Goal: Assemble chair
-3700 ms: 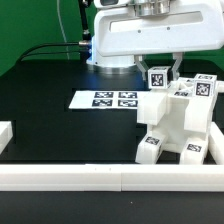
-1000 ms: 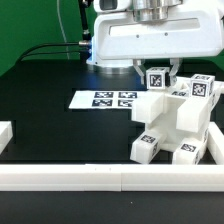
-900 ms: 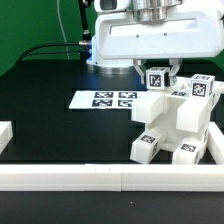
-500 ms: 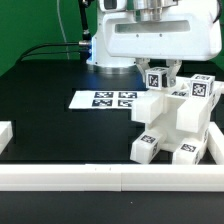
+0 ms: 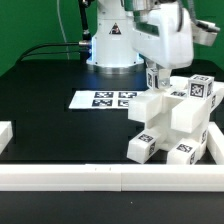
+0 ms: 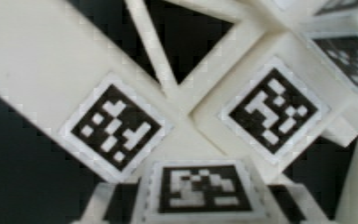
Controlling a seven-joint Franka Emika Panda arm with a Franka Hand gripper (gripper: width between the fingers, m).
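The white boxy chair stands on the black table at the exterior view's right, with tags on its feet and top. My gripper hangs straight above its upper back part, shut on a small tagged chair piece that sits on the chair's top. In the wrist view the held piece's tag lies between my gripper's fingers. Two more tagged chair faces lie above it, sharp.
The marker board lies flat to the exterior view's left of the chair. A long white border rail runs along the front edge. A white block sits at the far left. The robot's base stands behind.
My wrist has turned about its vertical axis, so the hand's broad face now points sideways. The held piece turned with it. The chair's lower feet shifted slightly to the exterior view's left.
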